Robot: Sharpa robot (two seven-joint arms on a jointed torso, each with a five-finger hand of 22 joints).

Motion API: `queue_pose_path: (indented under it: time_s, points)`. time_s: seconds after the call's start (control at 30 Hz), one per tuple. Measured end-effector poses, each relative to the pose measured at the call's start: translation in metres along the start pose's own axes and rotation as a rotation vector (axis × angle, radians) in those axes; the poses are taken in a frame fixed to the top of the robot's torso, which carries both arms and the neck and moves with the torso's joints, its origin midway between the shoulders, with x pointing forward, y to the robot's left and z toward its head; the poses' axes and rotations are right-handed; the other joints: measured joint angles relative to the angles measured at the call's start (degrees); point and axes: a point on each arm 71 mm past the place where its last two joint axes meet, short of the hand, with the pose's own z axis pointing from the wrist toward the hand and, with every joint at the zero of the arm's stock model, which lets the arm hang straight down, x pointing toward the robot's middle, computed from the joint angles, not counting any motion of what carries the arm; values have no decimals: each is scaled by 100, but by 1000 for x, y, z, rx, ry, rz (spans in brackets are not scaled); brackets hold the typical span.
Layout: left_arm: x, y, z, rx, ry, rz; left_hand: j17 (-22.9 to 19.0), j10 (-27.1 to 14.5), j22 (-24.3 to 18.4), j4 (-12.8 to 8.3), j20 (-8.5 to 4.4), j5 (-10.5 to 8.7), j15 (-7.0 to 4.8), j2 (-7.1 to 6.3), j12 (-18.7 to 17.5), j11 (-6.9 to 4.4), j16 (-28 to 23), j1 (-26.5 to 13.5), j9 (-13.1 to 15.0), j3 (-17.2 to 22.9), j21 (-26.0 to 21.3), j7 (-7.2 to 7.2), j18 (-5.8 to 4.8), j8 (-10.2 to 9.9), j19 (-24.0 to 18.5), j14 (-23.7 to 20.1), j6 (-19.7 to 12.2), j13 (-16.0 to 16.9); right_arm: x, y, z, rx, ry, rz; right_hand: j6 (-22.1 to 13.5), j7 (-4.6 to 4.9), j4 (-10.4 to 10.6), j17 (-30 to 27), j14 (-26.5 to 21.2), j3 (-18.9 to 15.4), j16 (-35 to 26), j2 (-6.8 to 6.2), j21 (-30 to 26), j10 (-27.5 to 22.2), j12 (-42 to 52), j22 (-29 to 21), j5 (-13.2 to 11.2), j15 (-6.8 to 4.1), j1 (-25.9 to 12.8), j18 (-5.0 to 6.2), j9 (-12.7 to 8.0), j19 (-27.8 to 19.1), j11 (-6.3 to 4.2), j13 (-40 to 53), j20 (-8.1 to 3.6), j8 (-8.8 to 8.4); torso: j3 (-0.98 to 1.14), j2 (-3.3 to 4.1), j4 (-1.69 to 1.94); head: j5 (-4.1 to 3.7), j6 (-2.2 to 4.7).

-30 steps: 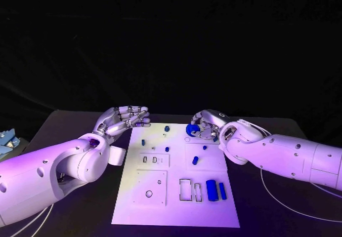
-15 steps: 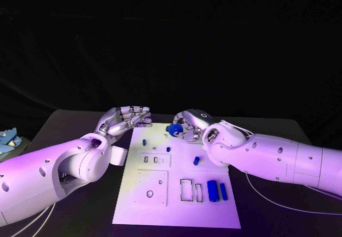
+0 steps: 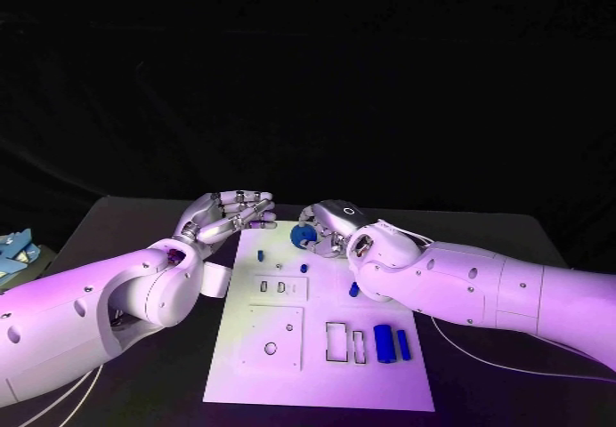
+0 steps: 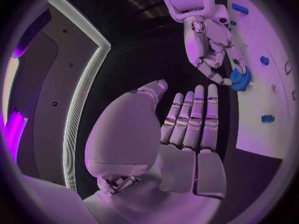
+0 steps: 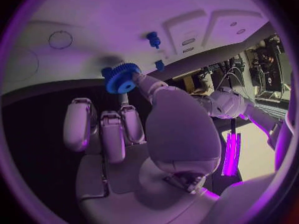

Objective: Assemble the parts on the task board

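1. The right silver hand (image 3: 328, 229) holds a small blue toothed gear (image 3: 304, 235) between its fingertips, just above the far end of the flat white task board (image 3: 321, 374). In the right wrist view the gear (image 5: 120, 78) sits at the tip of the thumb, with the other fingers (image 5: 102, 129) curled lower down; how many of them touch it cannot be told.
2. The gear hangs clear of the board.
3. The left silver hand (image 3: 229, 216) is open and holds nothing, its fingers straight and close together, near the board's far left corner. In the left wrist view this hand (image 4: 181, 129) is seen palm up, with the right hand (image 4: 215, 55) and gear (image 4: 240, 78) beyond it.
4. The right white forearm (image 3: 475, 289) covers part of the board's right side.
5. On the near part of the board lie two blue cylinders (image 3: 384, 342), side by side next to rectangular slots. Small blue pegs (image 3: 353, 288) farther up are too small to tell apart in shape.
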Motion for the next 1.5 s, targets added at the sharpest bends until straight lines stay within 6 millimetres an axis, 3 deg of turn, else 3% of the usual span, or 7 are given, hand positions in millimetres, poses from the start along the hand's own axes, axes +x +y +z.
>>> queue_pose_path:
  time_s: [0.5, 0.9, 1.17, 1.27, 1.3, 1.37, 1.5]
  points:
    - [0, 0, 0, -2, 3, -2, 5, 0, -1, -15, 0, 0, 0, 0, -28, 0, 0, 0, 1, 15, 0, 0, 0, 0, 0, 0, 0, 0, 13, 6, 5, -4, 13, -5, -9, -12, -3, 5, 0, 5, 0, -8, 0, 0, 0, -27, -21, 0, 6, 0, -1, 0, 0, -1, 0, -25, 6, 1, -8, 29, -48]
    - [0, 0, 0, -2, 2, -2, 4, 0, -1, -15, 0, 0, 0, 0, -28, 0, 0, 0, 1, 15, 0, 0, 0, 0, 0, 0, 0, 0, 19, 6, 7, -2, 24, -10, 24, -47, 9, 4, 0, 56, 0, -156, -27, -23, -28, -56, -31, 0, -148, 0, -40, -1, 23, -2, 0, -86, 9, 1, -15, 37, -66]
    - [0, 0, 0, -3, 2, -1, 4, 0, -1, -15, 0, 0, 0, 0, -28, 0, 0, 0, 1, 15, 0, 0, 0, 0, 0, 0, 0, 0, 20, 6, 8, 1, 28, -12, 18, -41, 36, 3, 0, 29, 0, -181, -56, -64, -62, -81, -30, 0, -280, 0, -75, -23, 63, -2, 22, -134, 9, 1, -13, 38, -82]
    - [0, 0, 0, -3, 1, -1, 3, 0, -1, -15, 0, 0, 0, 0, -28, 0, 0, 0, 1, 15, 0, 0, 0, 0, 0, 0, 0, 0, 21, 5, 7, 4, 34, -13, -361, 61, 122, 3, 7, -39, -1, -169, -133, -206, -164, -136, -66, 57, -423, 0, -146, -90, 150, -37, 90, -381, 9, 2, -15, 43, -83]
    - [0, 0, 0, -3, 1, -1, 4, 0, -1, -15, 0, 0, 0, 0, -28, 0, 0, 0, 1, 15, 0, 0, 0, 0, 0, 0, 0, 0, 22, 5, 7, 5, 37, -12, -605, 129, 180, 3, 3, -98, 0, -214, -139, -268, -201, -151, -74, 127, -476, 0, -220, -127, 213, -84, 126, -572, 9, 2, -16, 43, -79]
    - [0, 0, 0, -3, 1, -1, 3, 0, -1, -15, 0, 0, 0, 0, -28, 0, 0, 0, 1, 15, 0, 0, 0, 0, 0, 0, 0, 0, 23, 4, 7, 8, 40, -12, -757, 174, 294, 3, 12, -236, -1, -257, -158, -327, -210, -153, -21, 179, -520, 1, -273, -137, 272, -121, 179, -731, 10, 2, -19, 43, -74]
    - [-1, 0, 0, -3, 1, -1, 3, 0, 1, -15, 0, 0, 0, 0, -28, 0, 0, 0, 2, 15, 0, 0, 0, 0, 0, 0, 0, 0, 23, 2, 6, 14, 47, -8, -695, 173, 525, 3, 20, -511, -1, -202, -159, -346, -210, -138, 185, 187, -675, 0, -280, -135, 291, -124, 197, -788, 13, 2, -19, 39, -73]
